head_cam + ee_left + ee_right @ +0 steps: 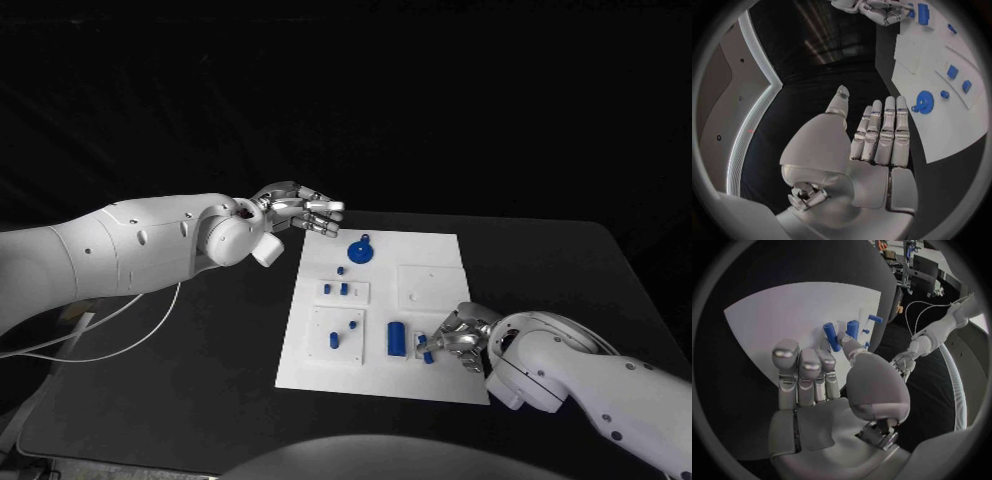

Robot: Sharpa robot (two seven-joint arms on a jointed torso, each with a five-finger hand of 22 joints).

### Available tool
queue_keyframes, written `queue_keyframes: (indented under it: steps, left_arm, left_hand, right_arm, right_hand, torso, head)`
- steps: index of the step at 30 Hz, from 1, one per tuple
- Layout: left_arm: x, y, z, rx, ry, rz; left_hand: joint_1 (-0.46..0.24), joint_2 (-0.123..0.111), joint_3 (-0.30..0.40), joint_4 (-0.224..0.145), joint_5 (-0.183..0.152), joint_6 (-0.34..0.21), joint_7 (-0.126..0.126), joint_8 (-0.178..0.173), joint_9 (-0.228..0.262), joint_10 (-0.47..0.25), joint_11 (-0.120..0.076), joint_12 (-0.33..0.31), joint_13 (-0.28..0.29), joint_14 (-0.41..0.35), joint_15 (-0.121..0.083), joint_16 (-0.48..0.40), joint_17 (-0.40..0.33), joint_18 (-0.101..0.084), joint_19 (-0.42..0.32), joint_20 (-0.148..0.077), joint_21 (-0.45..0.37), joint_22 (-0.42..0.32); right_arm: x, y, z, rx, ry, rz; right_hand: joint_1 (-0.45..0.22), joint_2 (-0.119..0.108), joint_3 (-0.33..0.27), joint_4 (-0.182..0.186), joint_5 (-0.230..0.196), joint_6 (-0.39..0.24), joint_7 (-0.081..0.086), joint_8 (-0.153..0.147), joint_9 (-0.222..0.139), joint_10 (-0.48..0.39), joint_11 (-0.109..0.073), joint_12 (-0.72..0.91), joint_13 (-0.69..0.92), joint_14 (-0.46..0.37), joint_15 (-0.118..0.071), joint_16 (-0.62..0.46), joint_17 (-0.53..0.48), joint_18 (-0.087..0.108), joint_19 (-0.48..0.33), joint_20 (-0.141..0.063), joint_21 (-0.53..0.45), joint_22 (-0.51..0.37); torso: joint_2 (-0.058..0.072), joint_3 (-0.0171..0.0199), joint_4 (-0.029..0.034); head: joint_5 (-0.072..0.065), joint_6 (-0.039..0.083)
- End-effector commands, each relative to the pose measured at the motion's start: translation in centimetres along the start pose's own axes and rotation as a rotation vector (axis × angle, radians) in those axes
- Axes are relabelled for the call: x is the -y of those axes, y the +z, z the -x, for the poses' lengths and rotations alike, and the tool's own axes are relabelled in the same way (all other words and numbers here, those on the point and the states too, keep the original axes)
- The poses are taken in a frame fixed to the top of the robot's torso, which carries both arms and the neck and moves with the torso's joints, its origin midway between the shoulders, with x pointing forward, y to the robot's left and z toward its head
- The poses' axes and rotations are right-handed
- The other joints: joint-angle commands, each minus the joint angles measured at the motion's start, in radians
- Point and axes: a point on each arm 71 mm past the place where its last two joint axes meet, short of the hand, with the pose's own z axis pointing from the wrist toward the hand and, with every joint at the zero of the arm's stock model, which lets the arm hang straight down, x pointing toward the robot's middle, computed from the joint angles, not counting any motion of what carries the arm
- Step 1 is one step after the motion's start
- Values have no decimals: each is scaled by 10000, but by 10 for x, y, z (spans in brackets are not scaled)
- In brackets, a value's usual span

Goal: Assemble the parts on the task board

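Note:
The white task board (433, 262) lies in the middle of the black table. At its far end rests a round blue part with a tab (361, 248) (924, 102), and small blue pieces (336, 289) (952, 72) stand mid-board. A blue cylinder (395, 338) (852, 329) sits near the front. My right hand (459, 338) (817, 385) hovers at the board's front right, fingers curled, holding a short blue peg between thumb and finger. Beyond the board's far left corner, my left hand (299, 212) (873, 145) is raised with flat fingers and holds nothing.
A white cable (116, 340) loops over the table's left side under my left arm. Black table top (577, 270) surrounds the board on the right and front. A blank raised white square (430, 282) takes up the board's right middle.

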Motion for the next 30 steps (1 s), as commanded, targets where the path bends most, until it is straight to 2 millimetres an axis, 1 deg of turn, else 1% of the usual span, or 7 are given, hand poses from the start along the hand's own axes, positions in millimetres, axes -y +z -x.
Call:
queue_keyframes:
  steps: [1,7,10,17,25,29,30]
  left_arm:
    - [0,0,-3,-246,-4,10]
    - [0,0,-3,-283,8,38]
    - [0,0,-3,-293,13,49]
    - [0,0,-3,-305,24,86]
    - [0,0,-3,-348,48,130]
    - [-1,0,-3,-356,54,144]
    - [-1,0,-3,-358,55,147]
  left_hand:
    - [-47,64,-2,77,-38,-61,-13,31,14,-74,15,20,6,30,23,-31,14,137,18,-27,30,-17]
    - [-49,74,1,93,-33,-59,-14,32,15,-74,16,19,6,32,24,-30,15,138,17,-27,31,-19]
    - [-49,74,1,93,-33,-59,-14,32,15,-74,16,19,6,32,24,-30,15,138,17,-27,31,-19]
    - [-44,85,-1,121,-37,-56,-14,34,15,-77,16,20,6,33,24,-30,15,138,16,-26,35,-24]
    - [-44,85,-1,121,-37,-56,-14,34,15,-77,16,20,6,33,24,-30,15,138,16,-26,35,-24]
    - [-44,85,-1,121,-37,-56,-14,34,15,-77,16,20,6,33,24,-30,15,138,16,-26,35,-24]
    - [-44,85,-1,121,-37,-56,-14,34,15,-77,16,20,6,33,24,-30,15,138,16,-26,35,-24]
  right_arm:
    - [1,0,1,126,-616,-240]
    - [-1,1,1,230,-668,-192]
    - [-3,2,1,256,-663,-132]
    - [-9,1,1,307,-633,55]
    - [-13,1,1,348,-604,192]
    - [-14,2,1,258,-693,145]
    - [-13,2,1,217,-742,117]
  right_hand:
    - [-165,-23,53,204,-59,81,-1,-58,7,63,-21,-62,-1,14,-91,-68,-11,24,517,-87,-54,910]
    - [-265,-160,169,657,-476,121,-12,-57,40,106,-28,-53,28,16,-95,-77,-13,20,524,-90,-59,911]
    - [-226,-211,192,815,-541,126,-12,-59,53,112,-27,-49,46,18,-97,-81,-17,19,521,-92,-62,910]
    - [-218,-246,186,948,-707,147,-16,-55,69,131,-27,-34,67,18,-96,-72,-9,17,526,-91,-50,914]
    - [-212,-256,183,972,-730,146,-14,-56,71,135,-26,-28,73,21,-96,-64,-4,17,525,-90,-57,912]
    - [-205,-303,159,1058,-843,155,-15,-56,79,134,-25,-35,81,18,-95,-73,-11,20,525,-90,-53,912]
    - [-237,-325,140,1116,-932,146,-5,-57,78,127,-23,-47,76,13,-91,-83,-18,22,519,-89,-69,908]
  torso:
    - [1,6,-3]
    - [2,5,-6]
    - [-1,5,-7]
    - [11,6,1]
    - [-1,0,-3]
    - [-1,-3,-3]
    - [-4,-5,-6]
  head:
    - [4,-5]
    - [17,11]
    - [26,11]
    - [47,1]
    - [85,-12]
    - [84,-25]
    - [84,-31]
